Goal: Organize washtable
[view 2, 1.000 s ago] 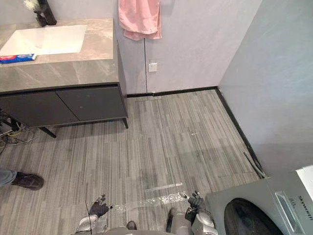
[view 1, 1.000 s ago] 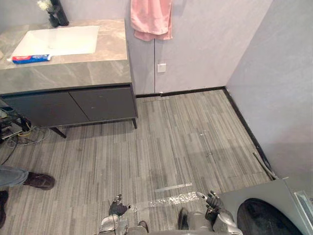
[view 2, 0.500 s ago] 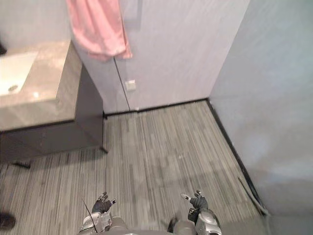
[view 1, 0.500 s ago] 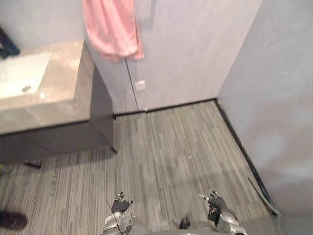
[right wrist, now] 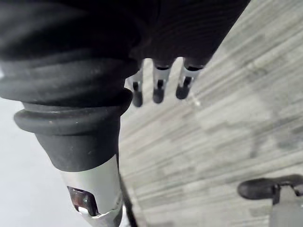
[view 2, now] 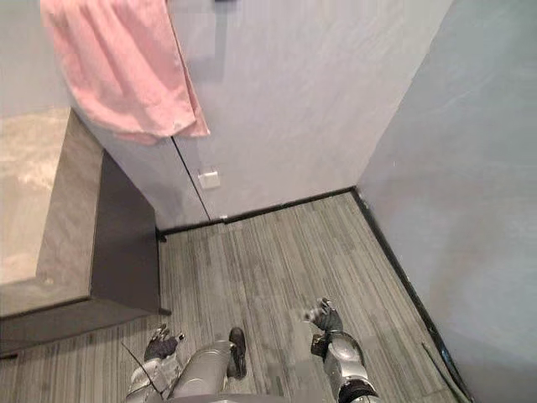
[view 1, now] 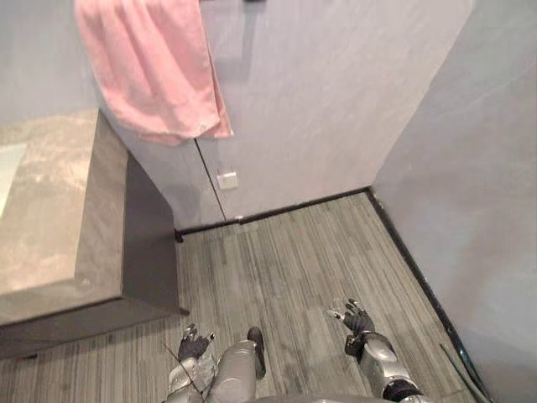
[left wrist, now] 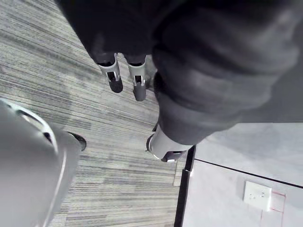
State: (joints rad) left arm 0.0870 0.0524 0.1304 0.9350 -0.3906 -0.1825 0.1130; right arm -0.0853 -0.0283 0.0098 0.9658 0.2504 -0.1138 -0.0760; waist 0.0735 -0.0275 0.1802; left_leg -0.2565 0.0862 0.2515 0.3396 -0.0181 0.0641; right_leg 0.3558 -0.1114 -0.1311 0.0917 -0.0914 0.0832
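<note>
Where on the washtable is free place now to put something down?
The visible end of the washtable top is bare stone from front edge to wall. Tightest: by its back corner, where the pink towel hangs close. The left hand and right hand hang open over bare floor.

Washtable [view 1: 52, 225], grey stone-look top over dark cabinet [view 1: 149, 245], against the wall; pale edge [view 1: 7, 170], perhaps its basin

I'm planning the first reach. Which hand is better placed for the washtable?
Left, probably. The left hand hangs open and empty close to the washtable cabinet's corner. The right hand, also open, hangs over the floor on the side away from it.
</note>
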